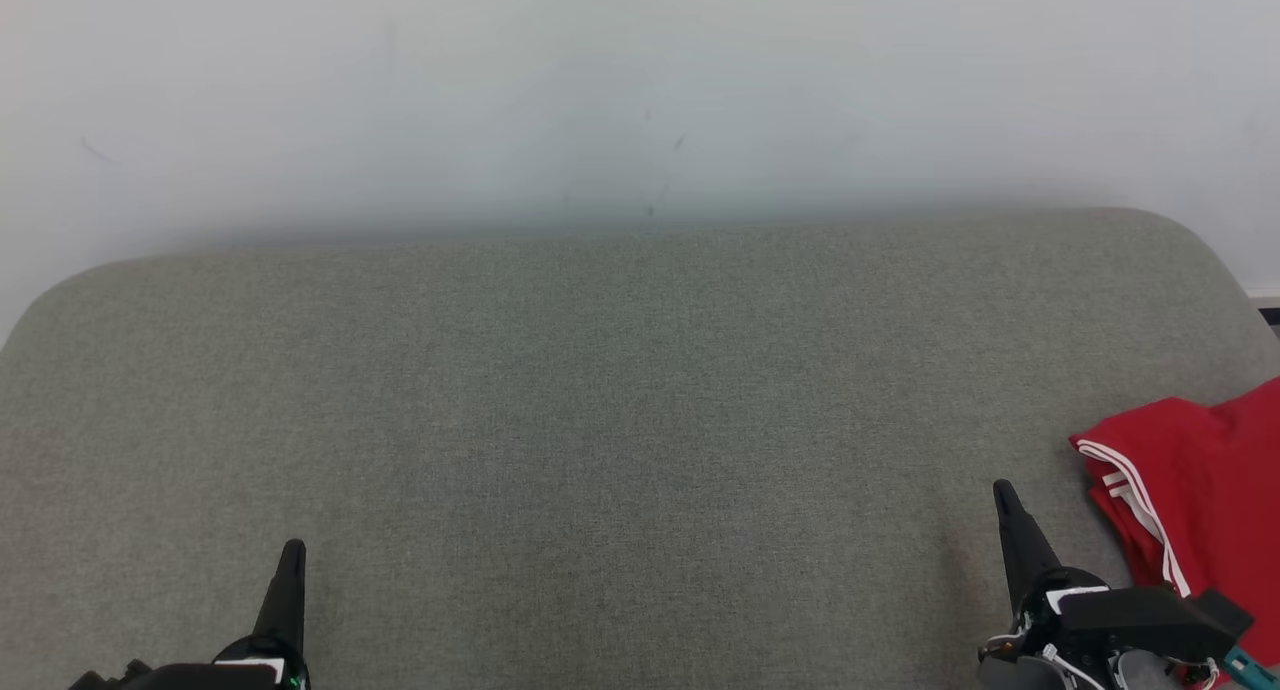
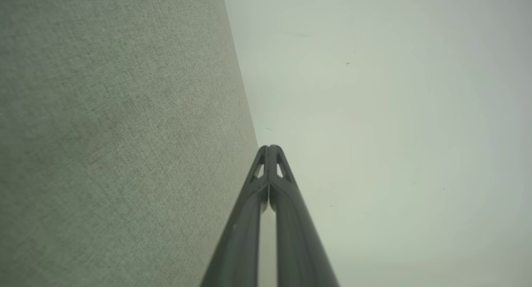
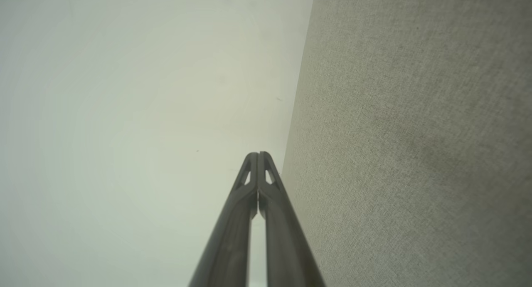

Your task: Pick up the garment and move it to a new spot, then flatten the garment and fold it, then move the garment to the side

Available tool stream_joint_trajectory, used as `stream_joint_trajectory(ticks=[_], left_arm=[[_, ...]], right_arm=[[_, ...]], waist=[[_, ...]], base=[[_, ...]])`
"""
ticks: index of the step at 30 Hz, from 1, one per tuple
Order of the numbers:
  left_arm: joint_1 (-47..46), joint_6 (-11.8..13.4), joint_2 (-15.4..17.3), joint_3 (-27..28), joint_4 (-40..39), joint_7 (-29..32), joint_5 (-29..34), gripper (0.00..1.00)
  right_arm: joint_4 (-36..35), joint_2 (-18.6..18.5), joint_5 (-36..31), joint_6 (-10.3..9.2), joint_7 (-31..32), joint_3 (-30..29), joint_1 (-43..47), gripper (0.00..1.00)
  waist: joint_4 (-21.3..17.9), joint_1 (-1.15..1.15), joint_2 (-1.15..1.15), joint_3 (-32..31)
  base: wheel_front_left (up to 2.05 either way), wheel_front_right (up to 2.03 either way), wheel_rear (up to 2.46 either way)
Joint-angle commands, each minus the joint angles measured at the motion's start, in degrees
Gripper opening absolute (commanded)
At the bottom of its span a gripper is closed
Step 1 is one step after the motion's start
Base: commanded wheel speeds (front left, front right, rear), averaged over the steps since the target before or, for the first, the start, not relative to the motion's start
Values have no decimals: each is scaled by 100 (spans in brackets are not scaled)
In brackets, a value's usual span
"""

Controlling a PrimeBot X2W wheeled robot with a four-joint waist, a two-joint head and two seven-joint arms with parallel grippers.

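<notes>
Lies crumpled at right edge of grey surface (image 1: 600, 420), just beside right claw (image 1: 1003, 490): red white-trimmed garment (image 1: 1195, 470). Looks soft, light, floppy; suggests pinching a raised fold nearest that claw. Left claw (image 1: 293, 550), right claw: pinched closed, empty.

No readable text, label, brand or number on anything in view.

A grey-green fabric-covered surface (image 1: 600, 420) bears a crumpled red garment (image 1: 1200, 480) at its right edge.
</notes>
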Motion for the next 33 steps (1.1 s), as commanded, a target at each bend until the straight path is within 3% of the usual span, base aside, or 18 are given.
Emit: stream_joint_trajectory(ticks=[1,18,33], left_arm=[[-92,-43,28,21,-52,38,-116,0],[-178,-45,30,45,-127,209,-766,0],[-168,-45,29,43,-123,203,-742,0]], right_arm=[[-45,1,124,-10,43,-12,-11,0],[-182,1,833,-12,210,-77,0,0],[-177,1,799,-12,209,-73,1,0]], waist=[[0,0,0,2],[-3,0,0,35],[-3,0,0,35]], base=[[0,0,0],[0,0,0],[0,0,0]])
